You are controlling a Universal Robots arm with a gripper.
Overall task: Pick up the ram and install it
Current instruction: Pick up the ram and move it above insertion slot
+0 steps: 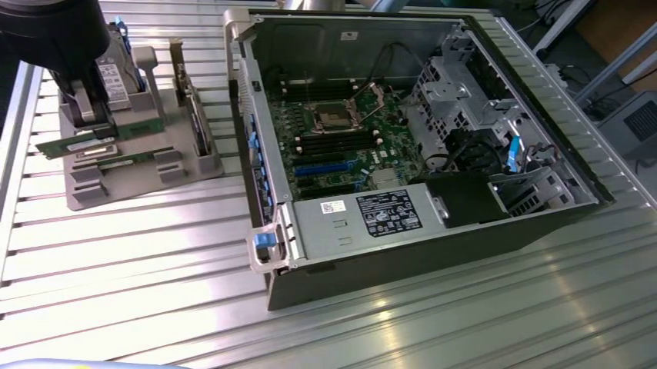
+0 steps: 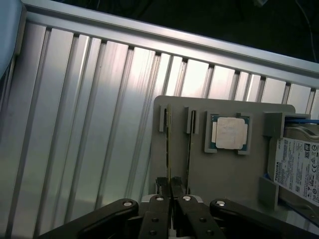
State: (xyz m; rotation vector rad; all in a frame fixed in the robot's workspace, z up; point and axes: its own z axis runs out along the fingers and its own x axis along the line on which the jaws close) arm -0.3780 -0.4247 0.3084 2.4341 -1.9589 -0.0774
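Black jaws are pressed shut on the narrow edge of the ram (image 2: 168, 144), a thin green circuit-board stick lifted out of its slot and held in the air above a grey holder (image 2: 224, 174). A second, matching stick (image 2: 190, 139) stands in a slot of the holder. Further along the holder are a square silver processor chip (image 2: 231, 133) in its own recess and a silver hard drive (image 2: 299, 167) with a white label. The holder rests on a ribbed aluminium desk (image 1: 154, 269). On the exterior view's right, apart from the holder, an open computer case (image 1: 411, 257) lies on the desk with its green motherboard (image 1: 339, 146) exposed
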